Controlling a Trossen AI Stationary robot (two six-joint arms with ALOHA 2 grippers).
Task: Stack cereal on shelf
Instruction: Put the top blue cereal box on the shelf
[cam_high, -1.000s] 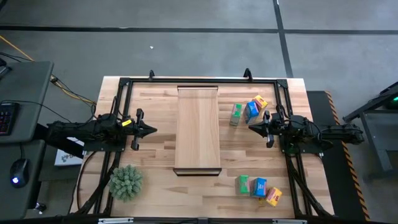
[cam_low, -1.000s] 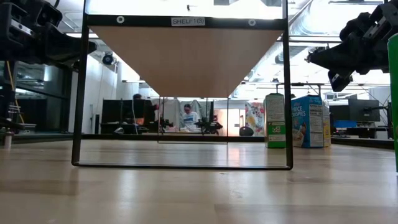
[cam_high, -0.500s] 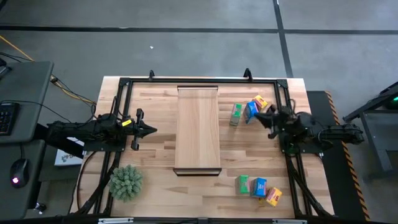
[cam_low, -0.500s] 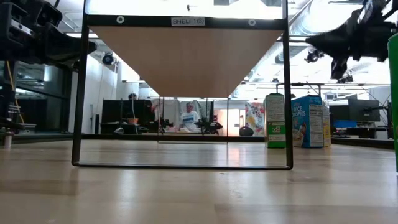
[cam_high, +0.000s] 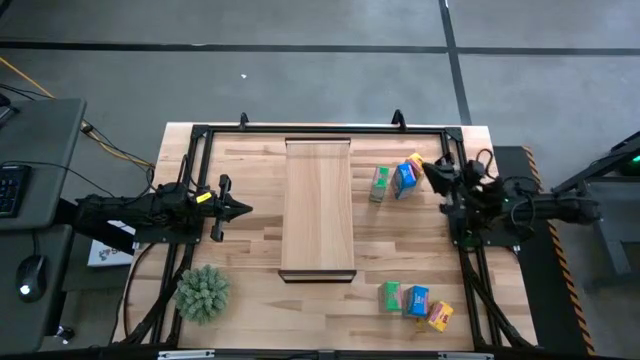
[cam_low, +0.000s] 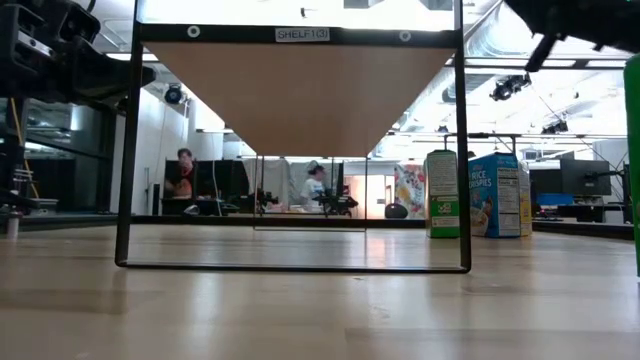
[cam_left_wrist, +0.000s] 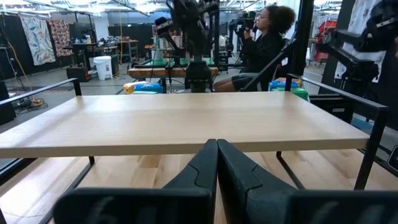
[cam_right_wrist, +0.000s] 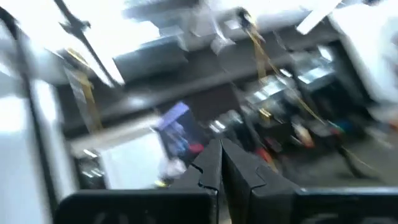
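The shelf (cam_high: 319, 207) is a pale wooden board on a black frame in the table's middle; the low view shows its underside (cam_low: 300, 90). Three cereal boxes stand right of it at the far side: green (cam_high: 379, 183), blue (cam_high: 405, 177), yellow-orange (cam_high: 418, 163). Three more stand near the front: green (cam_high: 390, 296), blue (cam_high: 417, 300), orange (cam_high: 439, 316). My right gripper (cam_high: 430, 170) is shut with nothing in it, raised and tipped upward, well above the far boxes. My left gripper (cam_high: 245, 209) waits shut, level, left of the shelf.
A spiky green plant (cam_high: 203, 291) stands at the near left corner. Black frame rails (cam_high: 320, 130) run around the tabletop. Bare wood lies between the shelf and both arms. People sit at desks in the room beyond the table.
My right gripper has risen and tipped its fingers upward, and its tip has swung toward the table's far right, above the far boxes. In the low view it climbs to the picture's top edge. It stays shut. The boxes and the shelf have not moved.
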